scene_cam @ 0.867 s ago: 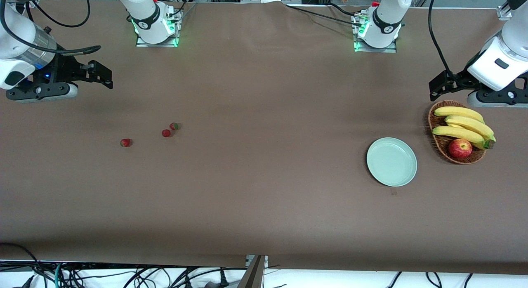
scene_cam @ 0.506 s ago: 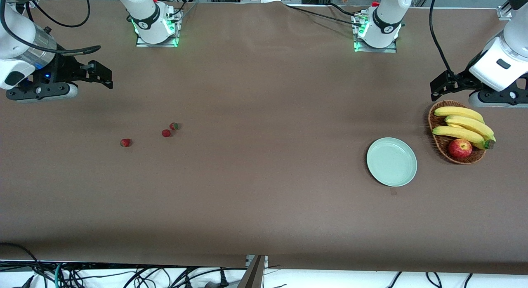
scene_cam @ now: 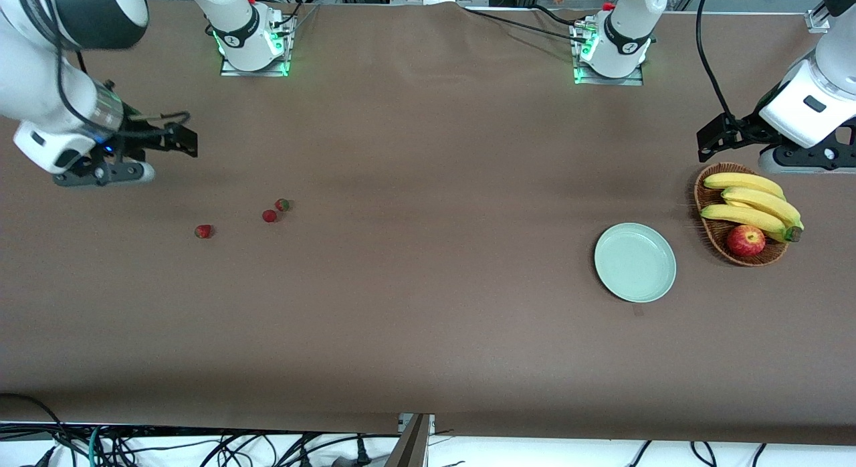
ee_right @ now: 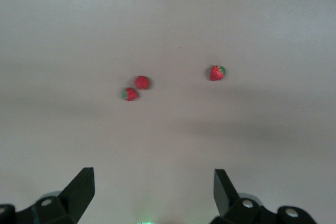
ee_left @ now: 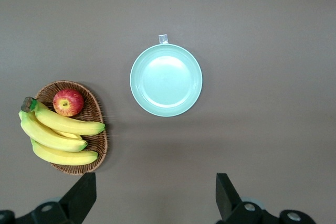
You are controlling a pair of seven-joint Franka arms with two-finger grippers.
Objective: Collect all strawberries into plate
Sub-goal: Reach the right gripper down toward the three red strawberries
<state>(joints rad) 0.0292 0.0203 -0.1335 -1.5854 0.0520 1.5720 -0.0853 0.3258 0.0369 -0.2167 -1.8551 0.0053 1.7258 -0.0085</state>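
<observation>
Front view: three strawberries (scene_cam: 269, 216), one plate (scene_cam: 634, 262).

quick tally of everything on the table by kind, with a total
strawberries: 3
plate: 1
basket: 1
bananas: 4
apple: 1
total: 10
</observation>
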